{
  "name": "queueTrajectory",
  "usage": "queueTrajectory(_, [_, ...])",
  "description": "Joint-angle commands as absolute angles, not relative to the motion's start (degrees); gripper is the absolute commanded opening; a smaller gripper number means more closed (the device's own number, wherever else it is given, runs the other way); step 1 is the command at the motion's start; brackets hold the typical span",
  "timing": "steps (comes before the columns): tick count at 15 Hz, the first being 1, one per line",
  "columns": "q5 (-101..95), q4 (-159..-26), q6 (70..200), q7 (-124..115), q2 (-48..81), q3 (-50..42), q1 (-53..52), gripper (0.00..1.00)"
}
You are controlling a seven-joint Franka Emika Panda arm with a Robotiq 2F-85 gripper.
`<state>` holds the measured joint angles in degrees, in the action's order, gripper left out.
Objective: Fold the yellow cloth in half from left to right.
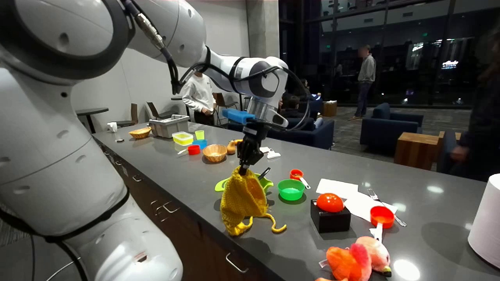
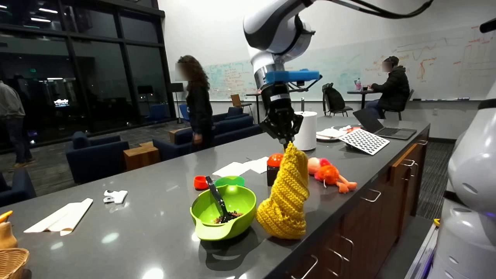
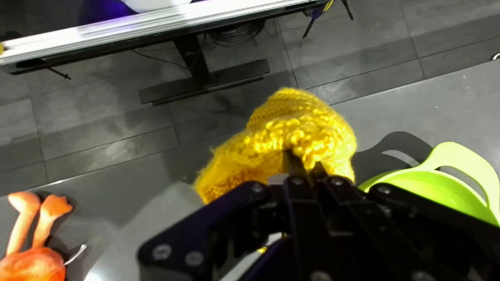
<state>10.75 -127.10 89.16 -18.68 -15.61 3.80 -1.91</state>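
The tool [image 1: 243, 170] is pressed together on a pinch of the yellow crocheted cloth [image 2: 286, 193], which hangs straight below it in a tall, narrow drape. In the wrist view it bites into a thick, bunched rim, with the knit spreading out beyond on both sides. A yarn cord [image 1: 278, 229] trails beneath the tool at the cloth's lower end; whether the lower hem rests on the grey surface [image 1: 187, 191] or hangs just above it, I cannot tell.

I expect the cloth to be light, soft and floppy, with some stretch. Chunky yarn should grip rather than slide, and nothing about it looks fragile, though a loop could snag on the tool at release. It seems hollow, rather like a hat, so there may be two layers to manage. For a fold, the rim is the sensible place to take hold: a shallow pinch there should lift the edge alone, while a deep one would gather the body and crumple it.

Below and to one side of the tool stands a lime-green mixing bowl [image 2: 240, 199] holding a black-handled utensil [image 2: 217, 197], near enough for the drape to brush. Dark wooden drawers [image 1: 203, 242] lie below the tool past the surface's edge, so laying the cloth further inward looks safer
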Motion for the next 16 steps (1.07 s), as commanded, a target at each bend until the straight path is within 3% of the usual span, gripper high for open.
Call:
queueTrajectory(1, [13.3, -130.6, 89.3, -18.9, -17.3, 2.2, -0.1, 0.01])
queueTrajectory(16, [11.2, -130.1, 89.7, -12.5, -11.9, -6.8, 8.4, 0.01])
